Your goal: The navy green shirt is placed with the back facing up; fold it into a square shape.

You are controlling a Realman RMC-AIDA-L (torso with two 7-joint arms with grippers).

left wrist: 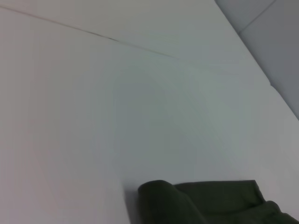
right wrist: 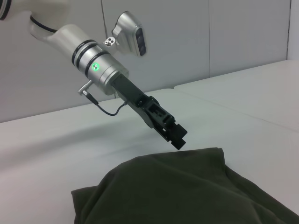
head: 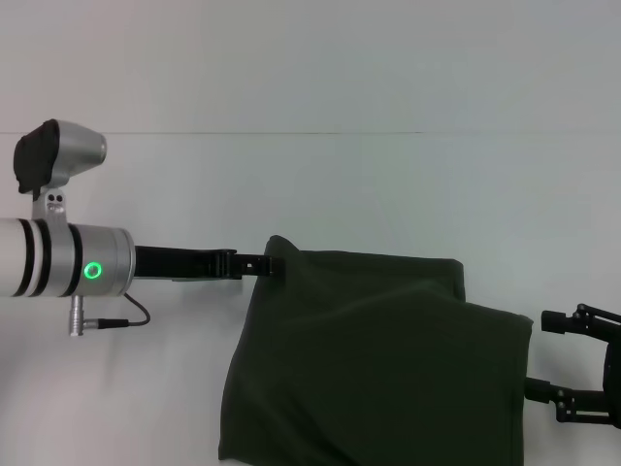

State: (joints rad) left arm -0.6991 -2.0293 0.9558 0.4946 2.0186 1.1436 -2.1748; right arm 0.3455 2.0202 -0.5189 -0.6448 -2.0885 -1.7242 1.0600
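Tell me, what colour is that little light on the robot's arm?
Green: a small glowing ring light on the left arm's silver wrist, clearest in the head view.

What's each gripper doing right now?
Left gripper: at the shirt's far left corner, not pinching the cloth.
Right gripper: beside the shirt, holding nothing.

The big dark olive-green cotton shirt runs off the bottom edge of the head view, so its near hem cannot be seen, and both wrist views cut it off too. The black left tool has its tip right at the shirt's raised far-left corner, and its fingers are not pinching the cloth. The black right tool is cut off by the right edge, but its open fingers can be made out.
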